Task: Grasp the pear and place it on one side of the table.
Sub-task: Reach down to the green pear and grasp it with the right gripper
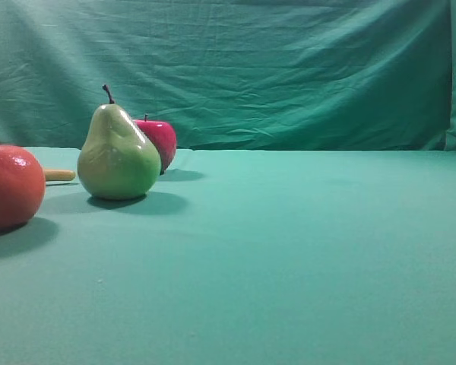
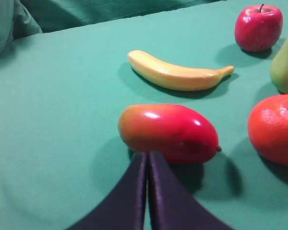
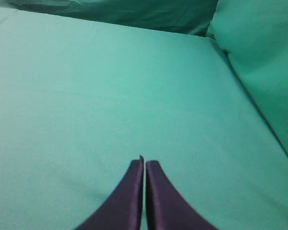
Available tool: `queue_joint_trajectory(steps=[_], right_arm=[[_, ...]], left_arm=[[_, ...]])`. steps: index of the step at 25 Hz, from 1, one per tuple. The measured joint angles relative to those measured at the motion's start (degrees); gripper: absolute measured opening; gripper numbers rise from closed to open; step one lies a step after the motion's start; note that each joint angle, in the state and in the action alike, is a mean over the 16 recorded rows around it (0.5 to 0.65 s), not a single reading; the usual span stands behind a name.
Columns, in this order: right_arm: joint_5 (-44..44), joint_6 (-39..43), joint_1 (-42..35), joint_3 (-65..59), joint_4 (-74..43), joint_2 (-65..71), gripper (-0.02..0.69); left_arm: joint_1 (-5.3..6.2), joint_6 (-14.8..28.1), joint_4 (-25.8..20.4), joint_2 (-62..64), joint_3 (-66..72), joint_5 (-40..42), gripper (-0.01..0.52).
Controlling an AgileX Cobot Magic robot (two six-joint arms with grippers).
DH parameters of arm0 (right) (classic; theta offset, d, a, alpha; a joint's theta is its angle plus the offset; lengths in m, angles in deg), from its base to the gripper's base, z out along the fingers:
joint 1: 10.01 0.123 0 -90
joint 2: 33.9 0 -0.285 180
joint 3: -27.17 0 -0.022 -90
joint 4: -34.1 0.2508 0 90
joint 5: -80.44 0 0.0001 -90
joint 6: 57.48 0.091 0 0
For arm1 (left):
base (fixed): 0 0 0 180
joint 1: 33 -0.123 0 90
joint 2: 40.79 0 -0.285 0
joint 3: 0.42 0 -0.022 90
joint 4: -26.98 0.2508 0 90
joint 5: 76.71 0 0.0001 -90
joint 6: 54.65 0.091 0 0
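Exterior high view shows you the pear standing upright on the table, near the far edge and over on the left side. Its thin dark stem points up. A red apple sits just behind the pear, partly hidden by it. A big red fruit sits at the left edge of the view, closer to you than the pear. A wrinkled green cloth hangs behind the table.

From the left wrist view you see the left claw with its two dark fingers pressed together, holding nothing. Right past its tips lies a red and yellow mango. A banana lies farther back.

From the right wrist view you see the right claw pressed together too, holding nothing, over bare green table, well apart from the pear.
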Motion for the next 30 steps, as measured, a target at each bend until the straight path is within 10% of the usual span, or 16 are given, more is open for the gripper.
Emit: queue_joint_trajectory(steps=[30], right_arm=[[13.5,6.7,2.3,5.2,5.3,5.4,0.000]], left_arm=[[0.00,0.0,0.0,0.0,0.0,0.0,0.000]])
